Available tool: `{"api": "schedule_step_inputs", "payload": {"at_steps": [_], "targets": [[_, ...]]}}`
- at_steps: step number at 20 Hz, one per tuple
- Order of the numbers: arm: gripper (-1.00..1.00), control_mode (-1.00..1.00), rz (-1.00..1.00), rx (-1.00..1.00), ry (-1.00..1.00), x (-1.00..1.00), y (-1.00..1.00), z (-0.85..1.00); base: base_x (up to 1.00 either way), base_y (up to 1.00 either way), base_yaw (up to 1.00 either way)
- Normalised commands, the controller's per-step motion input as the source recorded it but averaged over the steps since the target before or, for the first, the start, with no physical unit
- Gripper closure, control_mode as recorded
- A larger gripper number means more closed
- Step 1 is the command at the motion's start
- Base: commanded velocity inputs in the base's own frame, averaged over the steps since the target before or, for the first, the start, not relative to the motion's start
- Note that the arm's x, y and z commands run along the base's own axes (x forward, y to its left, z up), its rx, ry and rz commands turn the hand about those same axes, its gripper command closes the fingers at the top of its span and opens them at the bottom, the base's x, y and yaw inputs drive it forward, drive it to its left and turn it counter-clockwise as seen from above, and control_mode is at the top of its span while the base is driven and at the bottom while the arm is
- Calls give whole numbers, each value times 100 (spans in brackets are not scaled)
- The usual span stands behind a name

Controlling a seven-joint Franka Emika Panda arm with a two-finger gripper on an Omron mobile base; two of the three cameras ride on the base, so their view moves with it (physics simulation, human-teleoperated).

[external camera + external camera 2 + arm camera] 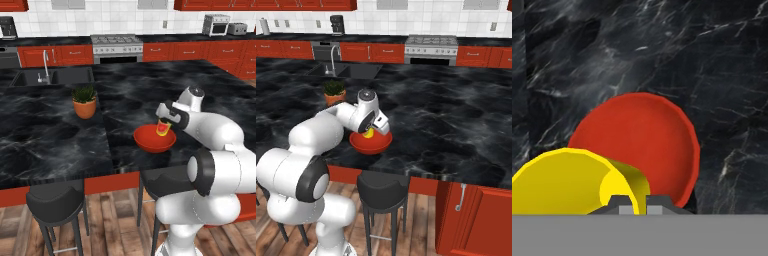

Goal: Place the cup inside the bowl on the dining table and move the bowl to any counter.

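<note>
The red-orange bowl (152,141) (371,143) (642,145) sits near the front edge of the dining table (55,135) (456,120). My gripper (164,126) (370,131) (634,205) hangs just above the bowl, shut on the yellow cup (163,129) (369,133) (567,182), which has a red patch. The cup is held over the bowl's inside, clear of its floor. In the hand view the cup's rim fills the lower left and hides part of the bowl.
An orange plant pot (84,102) (334,93) stands on the table left of the bowl. Black stools (55,205) (383,192) sit under the table's front edge. A sink (52,76) is set into the table top behind the plant; a stove (116,46) and the counter (200,42) line the far wall.
</note>
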Motion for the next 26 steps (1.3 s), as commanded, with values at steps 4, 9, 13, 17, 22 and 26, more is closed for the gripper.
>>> {"api": "schedule_step_inputs", "payload": {"at_steps": [4, 9, 13, 17, 22, 26], "targets": [[100, -100, 0, -5, 0, 0, 20, 0, 0, 0, 0], [100, -100, 0, -2, 0, 0, 26, 0, 0, 0, 0], [100, -100, 0, -1, 0, 0, 17, -7, 0, 0, 0], [100, -100, 0, 0, 0, 0, 5, -13, 0, 0, 0], [100, -100, 0, 0, 0, 0, 0, -7, 0, 0, 0], [100, -100, 0, 0, 0, 0, 0, -5, 0, 0, 0]]}}
